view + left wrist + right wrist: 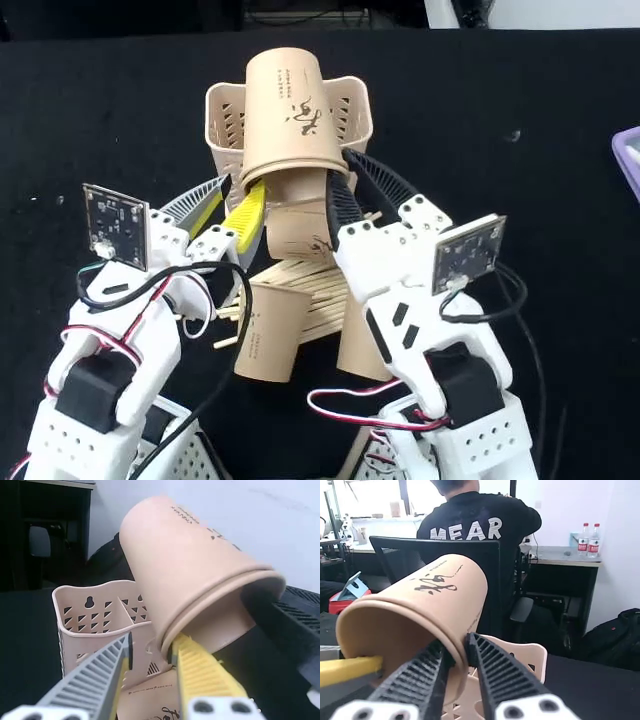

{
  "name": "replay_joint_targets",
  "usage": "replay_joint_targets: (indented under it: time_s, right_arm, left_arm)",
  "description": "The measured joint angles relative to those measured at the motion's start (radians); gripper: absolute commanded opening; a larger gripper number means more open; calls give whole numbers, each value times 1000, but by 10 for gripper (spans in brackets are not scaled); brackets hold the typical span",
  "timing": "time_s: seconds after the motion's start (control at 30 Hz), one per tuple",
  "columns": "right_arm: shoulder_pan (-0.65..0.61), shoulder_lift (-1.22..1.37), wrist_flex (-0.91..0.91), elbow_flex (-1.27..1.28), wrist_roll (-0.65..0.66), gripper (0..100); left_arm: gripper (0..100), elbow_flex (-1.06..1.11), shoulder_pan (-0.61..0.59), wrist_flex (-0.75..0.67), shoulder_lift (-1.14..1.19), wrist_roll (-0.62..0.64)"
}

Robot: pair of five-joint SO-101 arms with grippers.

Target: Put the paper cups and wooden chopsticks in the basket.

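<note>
The left end effector (240,192) (150,647) is opening to let go of the rim of a paper cup (285,115) (185,565) (425,605), with the yellow finger (200,680) just inside the rim and the grey finger (95,677) clear of it. The right end effector (347,172) (456,647) pinches the same rim between its two black fingers (495,675). The cup is in the air, tilted, with its mouth toward the arms and its bottom over the basket (355,105) (85,615) (520,655). The basket stands upright on the black desk (540,120), just behind the end effectors. Below them, the wooden chopsticks (305,290) lie in a pile on the desk. Other cups (268,335) lie around this pile, and one is partly hidden by the right arm.
</note>
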Motion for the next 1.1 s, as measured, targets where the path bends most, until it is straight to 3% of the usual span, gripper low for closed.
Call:
replay_joint_targets:
  time_s: [0.6, 0.8, 0.97, 1.1]
  right_arm:
    - [109, 0, -71, -130, 49, 11]
    - [109, 95, 104, -350, 54, 11]
    - [109, 270, 298, -542, 55, 11]
    - [160, 430, 463, -717, 57, 11]
  left_arm:
    - [145, -362, -6, 351, -5, -8]
    - [145, -419, -8, 473, -6, -190]
    - [145, -423, -11, 551, -6, -236]
    - [145, -423, -166, 551, -6, -239]
